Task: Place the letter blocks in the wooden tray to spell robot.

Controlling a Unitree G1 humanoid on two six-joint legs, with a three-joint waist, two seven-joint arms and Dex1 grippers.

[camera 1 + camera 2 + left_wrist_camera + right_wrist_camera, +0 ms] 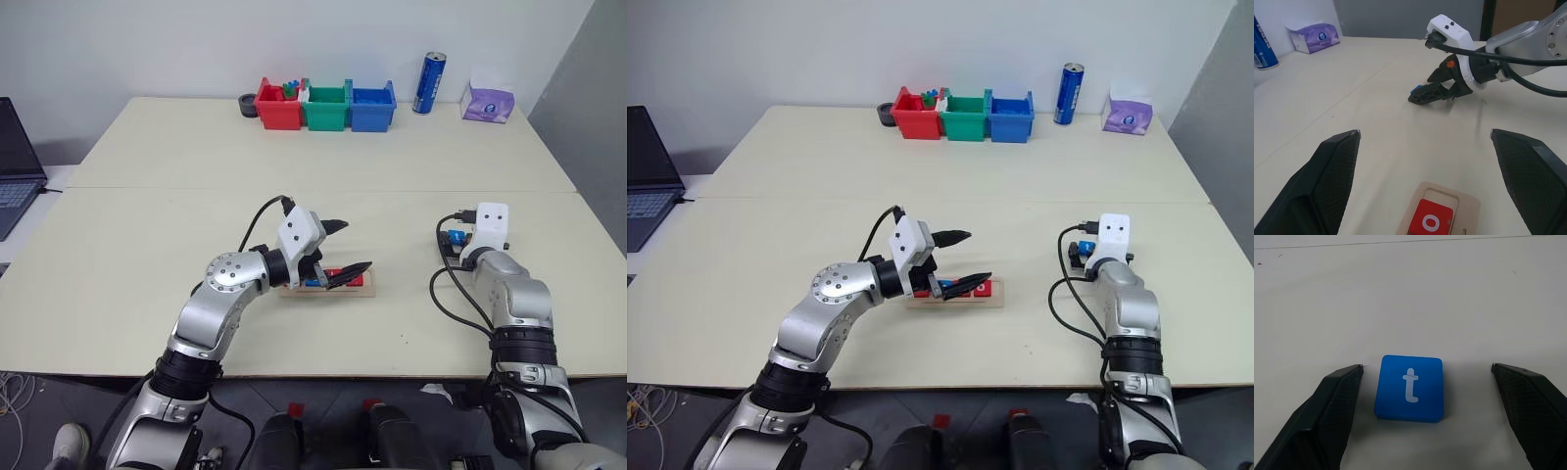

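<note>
**Blue t tile between spread right fingers, tray partly filled**

The right gripper (1425,369) is spread wide, its two black fingers (1327,406) standing either side of the blue t tile (1409,387), which lies flat on the table (147,235) with a gap on each side; neither finger touches it. In the head views this gripper sits well back from the table's front edge, toward the right end, tilted down at the surface.

The left gripper (338,253) is also spread, holding nothing. It hangs just above the wooden tray (364,286), which lies near the front edge, about midway along it. Red and blue tiles lie in the tray's groove, partly hidden by the gripper; how many is hard to tell. The left wrist view shows the tray's end with a red o tile (1430,221) in it and an empty stretch of groove beyond that tile.

Along the back edge stand a red bin (278,108), a green bin (326,108) and a blue bin (372,106) side by side, with a blue can (429,83) and a purple tissue pack (487,101) toward the back right corner. A laptop (15,166) sits off the left edge.
</note>
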